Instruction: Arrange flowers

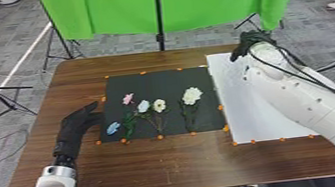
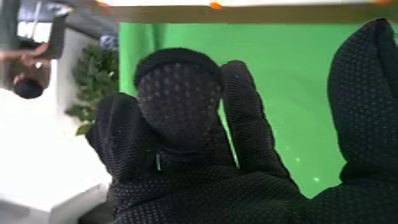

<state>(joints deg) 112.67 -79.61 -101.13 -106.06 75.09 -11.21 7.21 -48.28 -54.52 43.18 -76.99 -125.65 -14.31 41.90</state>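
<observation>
The flowers (image 1: pixel 192 96) lie on the black mat (image 1: pixel 154 83) – pink, white and blue. The left hand (image 1: pixel 79 122) is just left of them, nearest the blue one (image 1: pixel 113 128), with its fingers loose and holding nothing. The right hand (image 1: pixel 250 41) is well apart – far and to the right, by the white sheet's (image 1: pixel 269 116) far end. Its thumb is wide from its fingers, with nothing held.
</observation>
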